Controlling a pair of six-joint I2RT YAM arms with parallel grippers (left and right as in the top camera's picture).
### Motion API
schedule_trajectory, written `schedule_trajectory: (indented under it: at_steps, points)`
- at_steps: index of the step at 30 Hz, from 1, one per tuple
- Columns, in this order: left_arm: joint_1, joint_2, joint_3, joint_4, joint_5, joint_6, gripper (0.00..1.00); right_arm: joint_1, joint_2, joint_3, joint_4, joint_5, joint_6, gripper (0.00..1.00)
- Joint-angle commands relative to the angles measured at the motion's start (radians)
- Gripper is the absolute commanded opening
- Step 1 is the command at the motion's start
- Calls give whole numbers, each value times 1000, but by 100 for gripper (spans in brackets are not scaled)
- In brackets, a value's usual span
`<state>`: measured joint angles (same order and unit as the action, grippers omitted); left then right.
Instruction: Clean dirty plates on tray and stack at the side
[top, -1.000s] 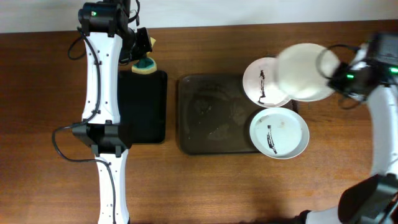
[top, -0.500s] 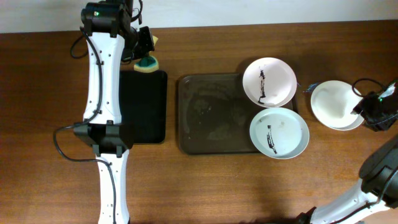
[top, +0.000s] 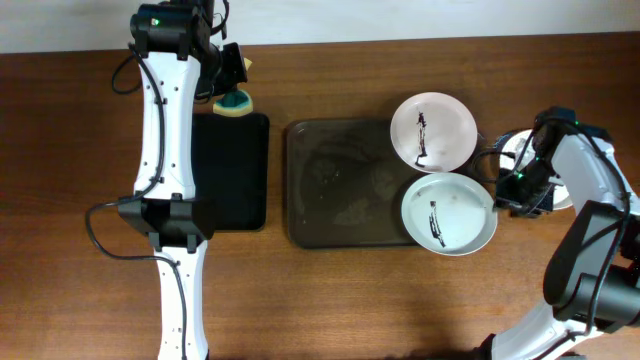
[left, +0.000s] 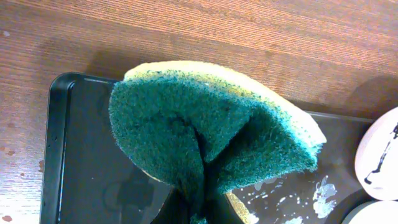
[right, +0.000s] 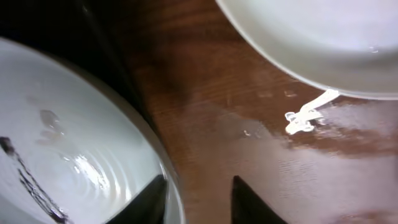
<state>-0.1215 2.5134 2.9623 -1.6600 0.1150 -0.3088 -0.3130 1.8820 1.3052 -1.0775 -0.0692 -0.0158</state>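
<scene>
Wooden table (top: 330, 300): brown grain, wet and flecked with white foam between two plates in the right wrist view.
Tray (top: 340, 185): dark brown-grey, mid-table; its left and middle are bare and smeared with wet marks.
Upper plate (top: 440, 128): sits on the tray's upper right corner in the overhead view, overhanging the rim, with a black streak on its left half.
Lower plate (top: 455, 215): on the tray's lower right corner, its edge meeting the upper plate, also black-streaked.
Clean plate (top: 510, 150): plain white, on the wood just right of the tray, partly hidden by the right arm.
Right gripper (top: 519, 187): low beside the lower plate's right edge, released; one finger over that rim, the other over wet wood, grasping nothing.
Left gripper (top: 232, 88): clenched on the sponge, above the top end of the black tray.
Sponge (left: 211, 137): green face, yellow back, folded by the pinch.
Black tray (top: 232, 170): narrow, left of the tray, apart from it.
</scene>
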Motion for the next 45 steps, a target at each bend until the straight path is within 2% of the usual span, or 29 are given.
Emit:
schedule_trajectory:
  at_steps: [1,2,3,4,7,10,12,14,16,17,20,24,26,29,36,38,40,41,43,45]
  points:
    - [-3,-10,16,5,-11,16,0,39,-10,-65,36,-71,-59,29]
    - [-3,-10,16,5,-11,16,0,43,-10,-69,37,-71,-59,22]
    - [-3,-10,16,4,-11,16,0,45,-10,-69,35,-79,-58,9]
    - [-3,-10,16,4,-11,16,0,45,-10,-69,30,-98,-56,4]
    - [-3,-10,16,3,-11,16,0,69,-30,-69,-8,-200,-56,4]
    - [-3,-10,16,2,-11,16,0,216,-68,-69,16,-250,9,4]
    - [-3,-10,16,2,-11,16,0,369,-67,-69,129,-246,171,4]
    - [-18,-10,16,2,-11,16,0,531,-52,-69,320,-122,447,4]
    - [-36,-10,11,5,-11,16,0,629,-29,-69,402,-4,577,4]
    - [-48,-10,3,7,-11,16,0,667,-13,-69,414,27,595,4]
    - [-77,-10,-50,21,-11,16,0,674,24,-70,412,34,596,4]
    - [-120,-10,-139,69,-10,15,0,639,55,-70,432,-6,491,9]
    - [-150,-10,-178,90,-7,16,0,588,90,-70,467,-113,432,4]
    - [-188,-10,-227,123,-7,16,0,536,136,-71,494,-238,359,4]
    - [-264,-10,-473,193,24,15,0,525,184,-72,535,-280,352,4]
    - [-293,-10,-567,257,92,15,0,508,186,-72,536,-302,352,4]
    - [-327,-10,-652,319,90,14,0,508,186,-73,536,-306,345,4]
    - [-351,-10,-727,377,79,-21,0,508,186,-73,536,-306,345,4]
    - [-365,-10,-833,416,2,-235,0,508,186,-73,536,-305,345,4]
    - [-366,-10,-933,448,-26,-401,0,508,186,-73,536,-305,344,4]
